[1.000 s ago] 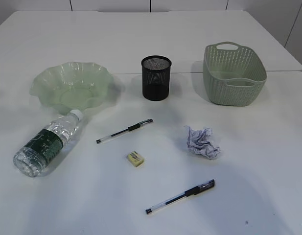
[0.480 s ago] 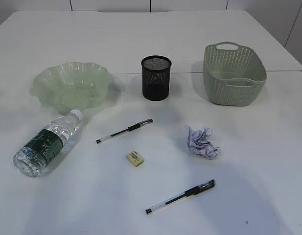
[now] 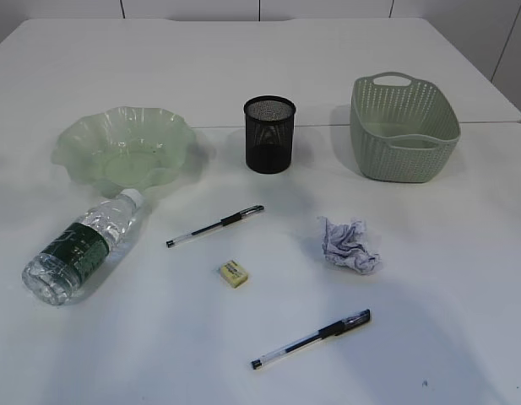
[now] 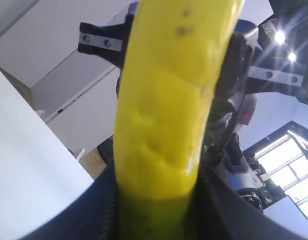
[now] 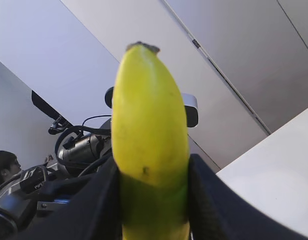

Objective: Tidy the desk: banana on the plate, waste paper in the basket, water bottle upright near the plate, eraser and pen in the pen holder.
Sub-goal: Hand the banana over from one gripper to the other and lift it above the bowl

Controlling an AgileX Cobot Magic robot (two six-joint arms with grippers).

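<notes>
In the left wrist view a yellow banana point(image 4: 168, 100) fills the space between my left gripper's point(image 4: 156, 205) dark fingers, gripped on both sides. The right wrist view also shows a banana point(image 5: 149, 115) clamped in my right gripper point(image 5: 153, 200), its tip free and pointing up. Neither arm appears in the exterior view. On the table lie a water bottle point(image 3: 81, 246) on its side, two pens point(image 3: 216, 226) point(image 3: 312, 339), a yellow eraser point(image 3: 233, 272) and crumpled waste paper point(image 3: 349, 245). The green plate point(image 3: 83, 143), black mesh pen holder point(image 3: 269, 135) and green basket point(image 3: 404, 152) hold nothing that I can see.
The plate, pen holder and basket stand in a row across the back of the white table point(image 3: 463, 278). A seam between two table tops point(image 3: 218, 126) runs behind the pen holder. Robot hardware and ceiling show behind the banana in both wrist views.
</notes>
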